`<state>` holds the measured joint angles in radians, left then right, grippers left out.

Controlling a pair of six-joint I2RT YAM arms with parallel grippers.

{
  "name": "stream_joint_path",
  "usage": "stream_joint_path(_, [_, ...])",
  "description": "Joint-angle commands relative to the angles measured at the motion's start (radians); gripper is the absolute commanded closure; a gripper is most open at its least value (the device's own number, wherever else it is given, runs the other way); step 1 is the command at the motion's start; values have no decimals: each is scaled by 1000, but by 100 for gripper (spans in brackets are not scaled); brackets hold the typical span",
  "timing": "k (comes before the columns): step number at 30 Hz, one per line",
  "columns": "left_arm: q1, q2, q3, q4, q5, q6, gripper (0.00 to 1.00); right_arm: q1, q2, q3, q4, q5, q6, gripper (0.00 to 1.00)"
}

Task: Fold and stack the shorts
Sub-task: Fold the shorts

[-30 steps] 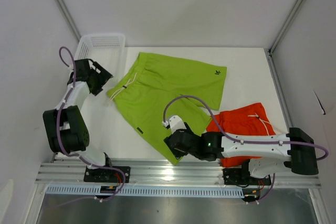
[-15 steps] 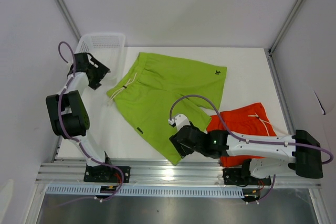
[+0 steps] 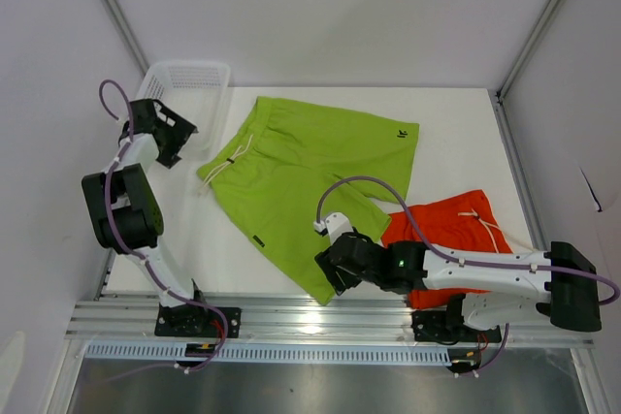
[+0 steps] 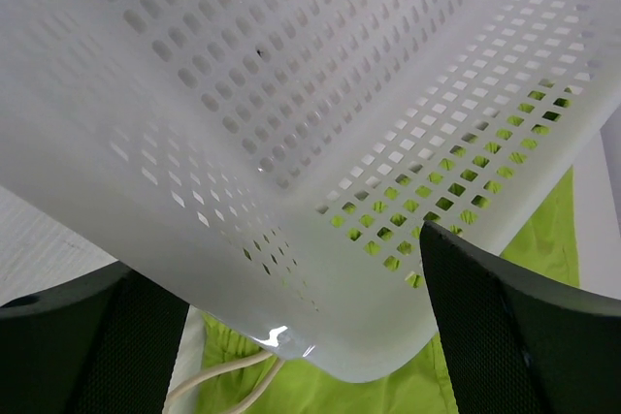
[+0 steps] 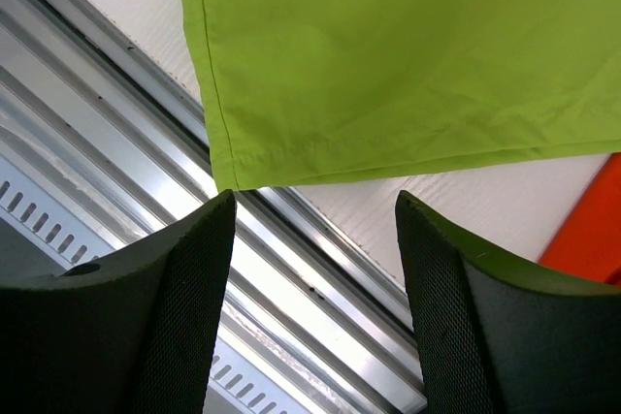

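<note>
White counter (image 3: 456, 143), lower centre: right hand (image 5: 315, 239) parted, empty, over hem corner of soft, limp lime-green fabric shorts (image 3: 301, 176), likely best pinched there; left hand (image 3: 179, 136) wide.

Left arm (image 3: 121, 206) extended, jaws wide, right arm (image 3: 475, 269) low, jaws parted

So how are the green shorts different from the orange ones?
The green shorts are lime and lie spread out wide in the middle of the table; the orange shorts are bright orange and look smaller and more bunched up, near the right front. The green shorts have a small dark logo on one hem; none shows on the orange shorts. Both have white drawstrings, and neither is being held.
</note>
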<state>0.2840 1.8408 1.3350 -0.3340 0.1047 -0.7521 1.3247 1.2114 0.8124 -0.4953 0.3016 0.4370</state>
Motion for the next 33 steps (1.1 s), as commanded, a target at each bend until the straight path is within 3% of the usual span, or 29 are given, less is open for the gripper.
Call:
stream_joint_path(1, [-12, -70, -40, 104, 59, -16, 3, -1, -19, -4, 46, -15, 12, 31])
stream_joint_path(8, [-16, -259, -214, 181, 72, -30, 1, 13, -6, -5, 60, -21, 20, 31])
stream_joint_path(15, [-14, -134, -91, 56, 13, -42, 11, 31, -65, -19, 55, -18, 42, 31])
stream_joint_path(22, [-6, -45, -34, -25, -46, -192, 21, 38, -98, -21, 35, -12, 52, 32])
stream_joint_path(25, [-5, -52, -34, -69, -103, -278, 21, 38, -98, -25, 40, -12, 55, 32])
stream_joint_path(28, [-3, -77, -54, -86, -201, -378, 32, 39, -92, -30, 46, -16, 62, 32])
stream_joint_path(33, [15, -92, -95, -51, -215, -472, 62, 41, -90, -32, 47, -22, 65, 32])
